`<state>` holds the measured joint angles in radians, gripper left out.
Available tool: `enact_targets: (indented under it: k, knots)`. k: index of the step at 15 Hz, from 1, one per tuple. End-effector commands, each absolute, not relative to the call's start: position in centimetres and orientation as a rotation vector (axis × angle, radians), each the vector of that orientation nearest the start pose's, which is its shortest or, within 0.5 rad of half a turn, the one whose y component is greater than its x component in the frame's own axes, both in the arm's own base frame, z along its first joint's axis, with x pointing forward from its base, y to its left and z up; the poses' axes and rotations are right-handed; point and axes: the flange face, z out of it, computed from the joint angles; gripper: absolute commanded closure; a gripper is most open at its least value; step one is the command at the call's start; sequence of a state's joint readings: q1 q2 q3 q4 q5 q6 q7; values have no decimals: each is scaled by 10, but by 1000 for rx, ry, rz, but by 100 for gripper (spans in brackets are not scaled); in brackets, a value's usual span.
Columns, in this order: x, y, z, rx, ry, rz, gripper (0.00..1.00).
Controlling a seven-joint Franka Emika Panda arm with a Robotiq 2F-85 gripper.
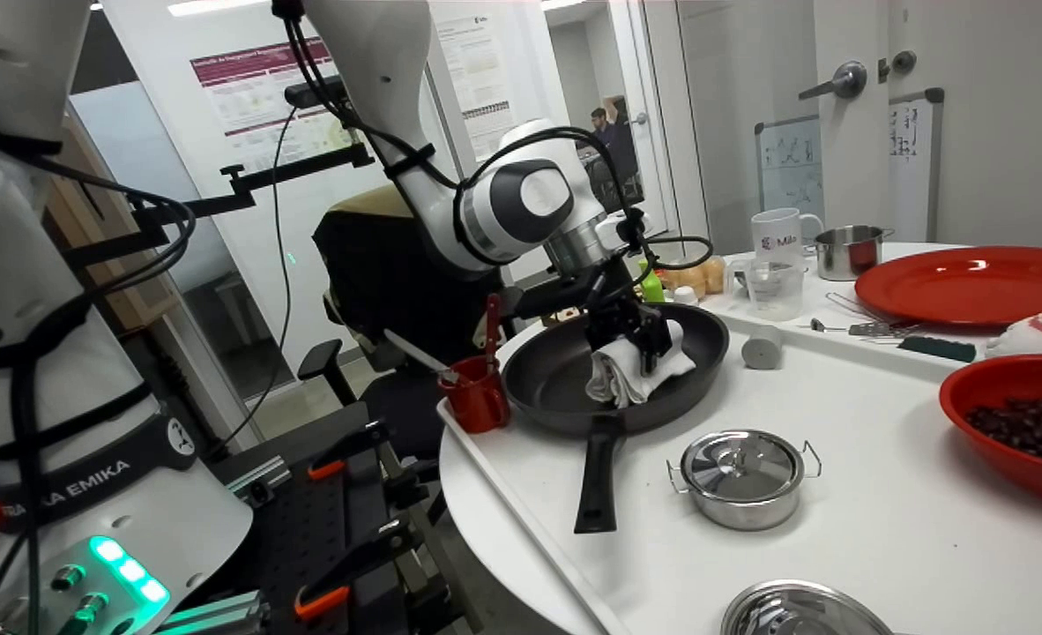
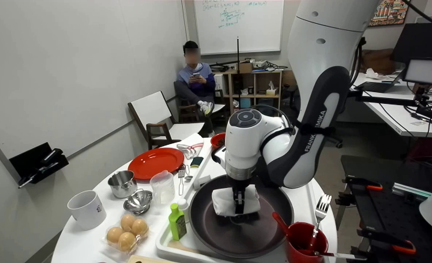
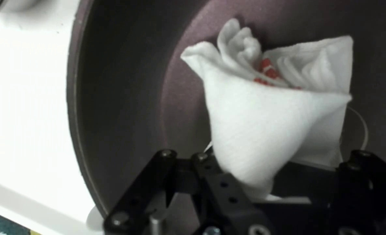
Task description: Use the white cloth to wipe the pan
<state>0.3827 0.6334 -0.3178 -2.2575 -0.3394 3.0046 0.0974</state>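
The dark frying pan (image 1: 552, 362) rests on the white tray; it also shows in an exterior view (image 2: 260, 235) and in the wrist view (image 3: 124, 98). Its black handle (image 1: 599, 485) points toward the camera in an exterior view. The white cloth (image 1: 618, 379) is bunched inside the pan, also in an exterior view (image 2: 221, 202); in the wrist view the cloth (image 3: 255, 124) shows red marks in its folds. My gripper (image 1: 631, 339) points down inside the pan, also in an exterior view (image 2: 239, 208). It looks shut on the cloth, which seems to touch the pan floor. The fingertips show against the cloth.
A red mug with utensils (image 1: 477, 401) stands close beside the pan. A lidded steel pot (image 1: 744, 476) and a grey cylinder (image 1: 762, 348) are nearby. A green bottle (image 2: 177, 223) stands at the pan's edge, with eggs (image 2: 126, 233) beyond. A red bowl (image 1: 1006, 379) holds dark beans.
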Motion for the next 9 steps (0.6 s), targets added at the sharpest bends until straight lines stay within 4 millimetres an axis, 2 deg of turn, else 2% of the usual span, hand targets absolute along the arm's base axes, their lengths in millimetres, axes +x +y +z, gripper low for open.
enact_targets:
  k: [1, 4, 9]
  knots:
    - [539, 41, 103, -3328, -554, -251, 94]
    - [551, 45, 102, -3333, -536, -274, 94]
    - [571, 63, 104, -3330, -552, -323, 94]
